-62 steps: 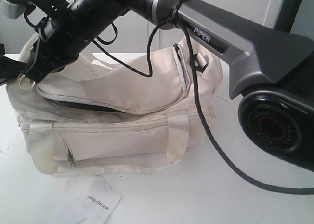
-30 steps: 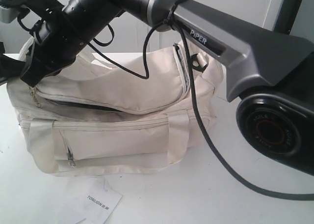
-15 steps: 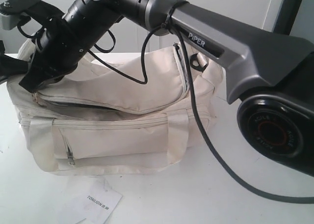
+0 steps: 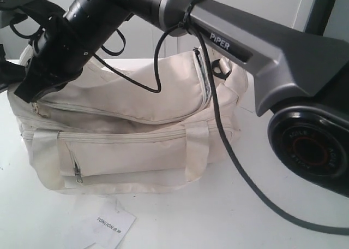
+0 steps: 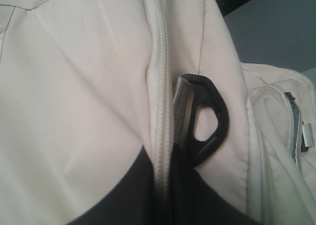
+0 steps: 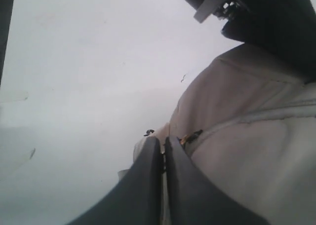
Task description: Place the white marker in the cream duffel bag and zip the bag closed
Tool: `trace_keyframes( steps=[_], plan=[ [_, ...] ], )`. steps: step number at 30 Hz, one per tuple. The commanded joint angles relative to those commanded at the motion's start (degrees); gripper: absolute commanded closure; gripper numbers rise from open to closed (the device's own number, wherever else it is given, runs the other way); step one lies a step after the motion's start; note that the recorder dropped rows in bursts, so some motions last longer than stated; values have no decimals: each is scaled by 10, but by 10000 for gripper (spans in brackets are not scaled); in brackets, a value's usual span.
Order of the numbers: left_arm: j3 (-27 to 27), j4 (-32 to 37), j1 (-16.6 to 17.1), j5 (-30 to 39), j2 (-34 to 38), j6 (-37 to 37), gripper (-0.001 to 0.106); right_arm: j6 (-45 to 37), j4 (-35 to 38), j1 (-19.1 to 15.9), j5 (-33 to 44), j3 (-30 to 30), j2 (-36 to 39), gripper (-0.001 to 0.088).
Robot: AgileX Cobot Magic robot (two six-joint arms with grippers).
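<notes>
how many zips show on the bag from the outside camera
3 on the cream duffel bag: top flap zip, long front pocket zip below it, short zip at the pocket's left end. Others may be hidden behind.

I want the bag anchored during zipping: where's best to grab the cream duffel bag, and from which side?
Probably the black strap ring at the right end of the cream duffel bag in the exterior view, away from the right gripper. It stands proud of the soft fabric with an open loop. Come from above that end, jaws across its rim.
</notes>
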Motion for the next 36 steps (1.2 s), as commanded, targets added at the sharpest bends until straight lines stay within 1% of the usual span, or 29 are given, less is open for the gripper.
trace_keyframes(
  steps=[19, 28, 36],
  plan=[
    [0, -15, 0, 1, 0, 0, 1053, 50, -21, 0, 0, 0, 0, 868],
    [0, -15, 0, 1, 0, 0, 1053, 69, -23, 0, 0, 32, 0, 868],
    [0, -15, 0, 4, 0, 0, 1053, 69, -28, 0, 0, 33, 0, 868]
  ],
)
